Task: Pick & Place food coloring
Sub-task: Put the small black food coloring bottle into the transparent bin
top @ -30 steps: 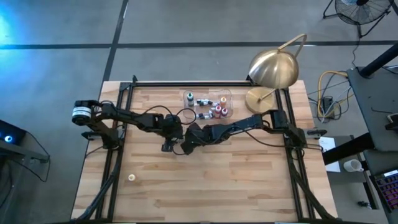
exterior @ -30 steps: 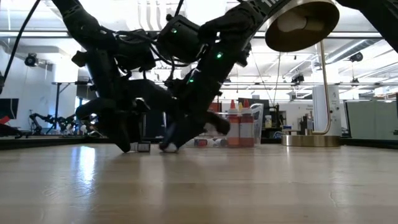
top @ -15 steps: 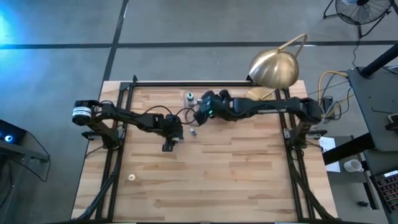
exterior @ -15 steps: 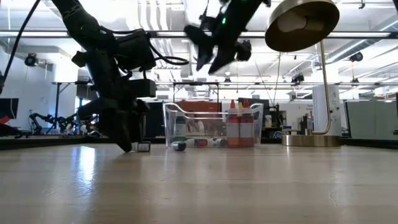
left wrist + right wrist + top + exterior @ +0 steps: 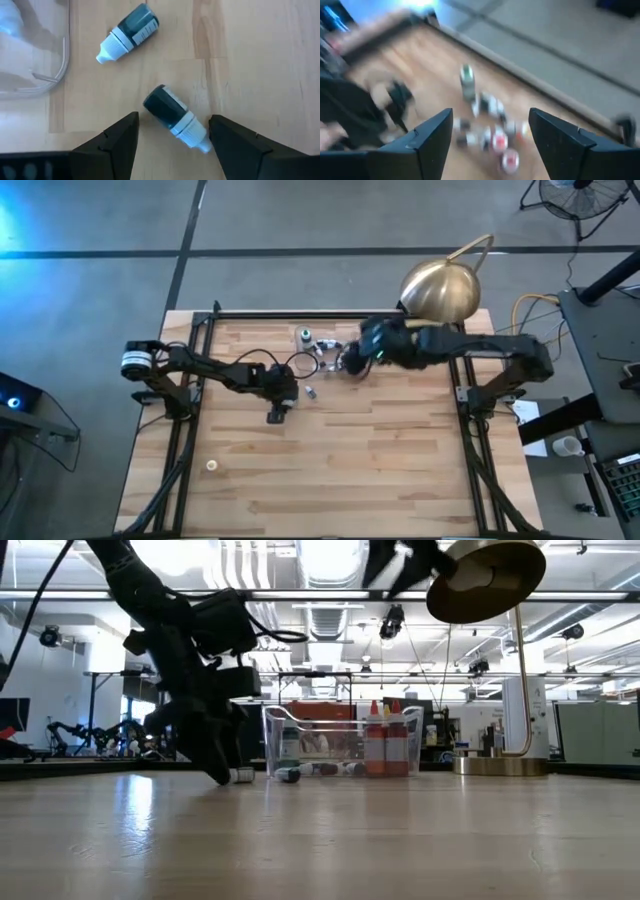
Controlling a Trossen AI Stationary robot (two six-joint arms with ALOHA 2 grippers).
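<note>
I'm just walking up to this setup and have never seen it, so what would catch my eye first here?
Probably the big brass lamp at the table's far right corner, with the right gripper raised, open and empty, above the clear tub of food coloring bottles. Next, the left gripper, down at the table with its jaws spread around a dark bottle lying on its side, and a second dark bottle lying nearby beside the tub.

Both arms are dark, almost black, built from thick rounded segments with black cables that run loose along them. The left arm (image 5: 215, 370) has a white and silver ring at its elbow. The right arm (image 5: 455, 345) shows a small green light. The fingers (image 5: 107, 145) are matte black, wedge-shaped, with angular flat faces.
</note>
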